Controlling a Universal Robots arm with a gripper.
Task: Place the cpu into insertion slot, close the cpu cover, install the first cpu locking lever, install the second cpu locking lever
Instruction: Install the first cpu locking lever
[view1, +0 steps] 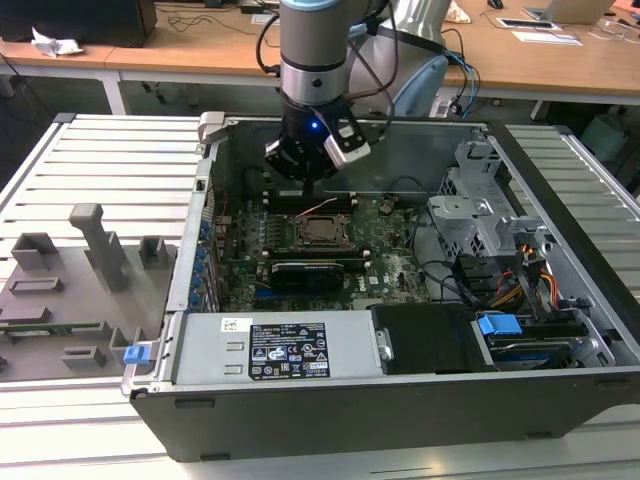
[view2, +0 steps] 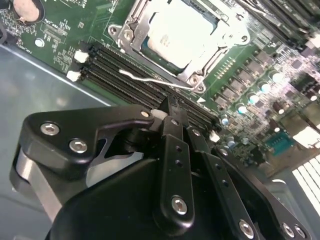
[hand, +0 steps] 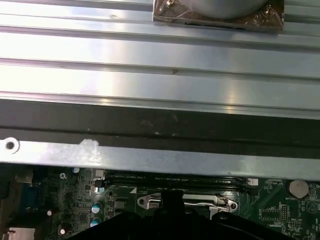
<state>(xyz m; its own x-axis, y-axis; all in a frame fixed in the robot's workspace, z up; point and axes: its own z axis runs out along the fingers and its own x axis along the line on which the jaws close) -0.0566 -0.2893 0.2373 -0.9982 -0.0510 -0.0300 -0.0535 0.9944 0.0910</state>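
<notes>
— Starting with the biggest thing: what does the exterior view show?

— An open computer case (view1: 400, 400) lying on a ribbed metal table (view1: 100, 170), with the green motherboard (view1: 390, 265) flat inside it. The arm (view1: 315, 60) reaches down into the case from above.

— And the gripper?

— The gripper (view1: 310, 185) hangs just above the board, close beside the socket on its far side. In the second wrist view the gripper (view2: 171, 111) has its two black fingers (view2: 174, 150) drawn together to a point, with nothing between them. The tip sits over the long black memory slots (view2: 135, 82), next to a thin wire lever (view2: 150, 80) that runs along the socket's edge.

— Where is the chip?

— The cpu (view2: 177, 30) lies seated in the insertion slot (view2: 150, 51), its pale metal face up. The cpu cover (view2: 215, 52) is down around it, framing the chip. In the exterior view the cpu (view1: 322, 232) sits mid-board, just below the gripper.

— Anything smaller?

— A round coin battery (view2: 25, 10) at the board's corner.
</notes>
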